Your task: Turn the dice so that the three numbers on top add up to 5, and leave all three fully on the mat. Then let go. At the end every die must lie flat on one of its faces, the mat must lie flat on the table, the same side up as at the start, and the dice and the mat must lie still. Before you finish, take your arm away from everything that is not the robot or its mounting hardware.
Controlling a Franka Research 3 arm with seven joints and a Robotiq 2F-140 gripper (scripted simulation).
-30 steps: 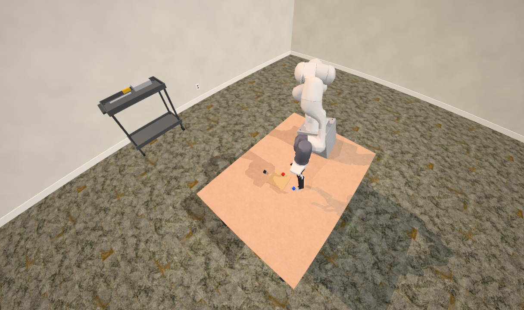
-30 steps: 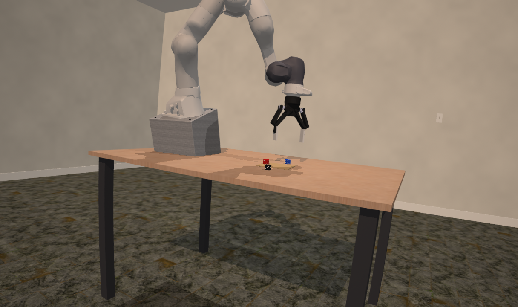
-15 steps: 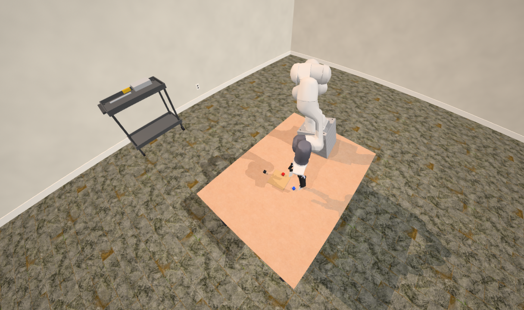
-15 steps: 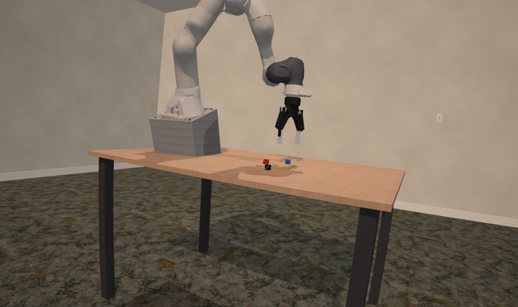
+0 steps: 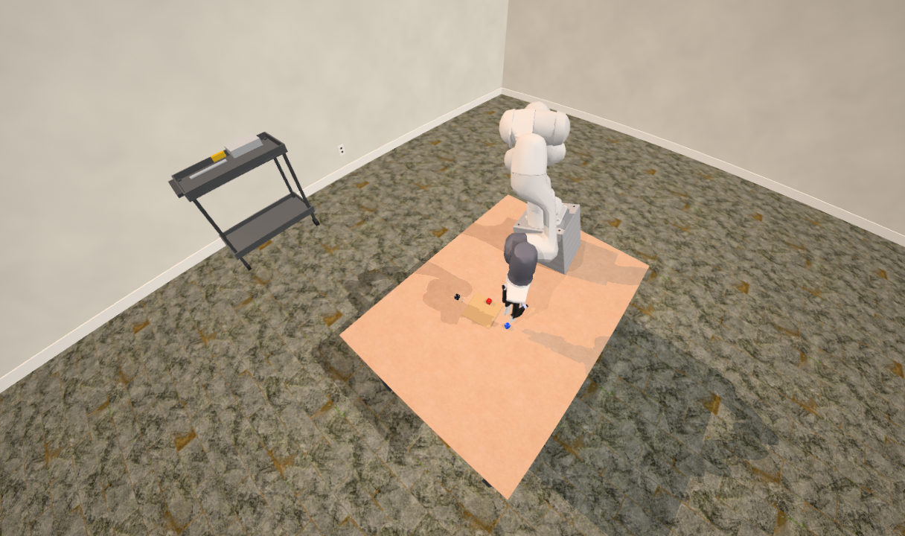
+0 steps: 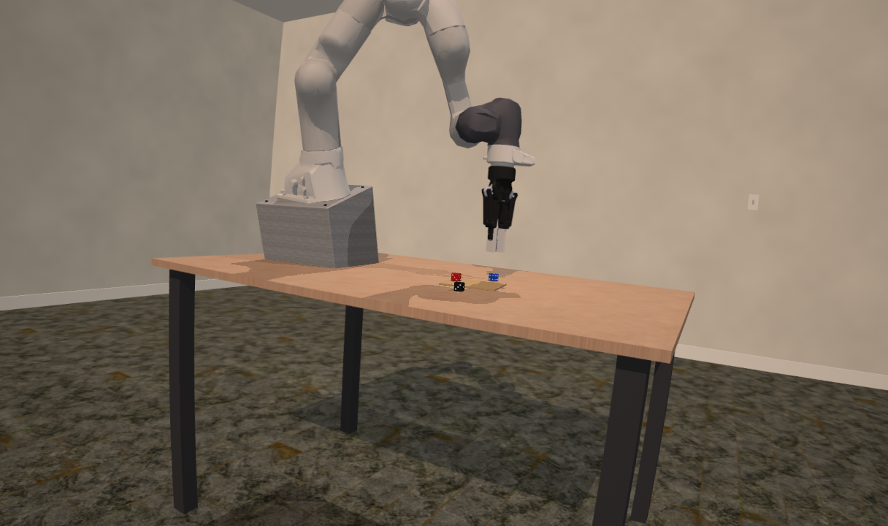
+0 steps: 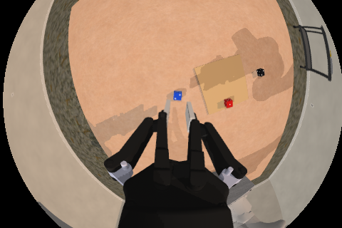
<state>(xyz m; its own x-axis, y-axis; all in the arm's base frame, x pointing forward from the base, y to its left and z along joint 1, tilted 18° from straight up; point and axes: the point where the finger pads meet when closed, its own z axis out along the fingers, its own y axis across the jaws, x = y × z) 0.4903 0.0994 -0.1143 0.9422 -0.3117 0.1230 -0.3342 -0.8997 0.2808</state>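
A tan mat (image 5: 481,310) lies flat on the wooden table; it also shows in the wrist view (image 7: 224,87). The red die (image 5: 488,301) (image 7: 228,102) sits on the mat near one edge. The blue die (image 5: 507,325) (image 7: 178,95) lies on the bare table beside the mat. The black die (image 5: 457,295) (image 7: 259,71) lies on the table off the mat's opposite side. My gripper (image 6: 494,247) (image 7: 178,107) hangs well above the table, pointing down roughly over the blue die (image 6: 494,276). Its fingers stand close together with a small empty gap.
The robot's grey base block (image 6: 318,225) stands at the back of the table. A dark two-shelf cart (image 5: 242,193) stands on the floor by the wall, far from the table.
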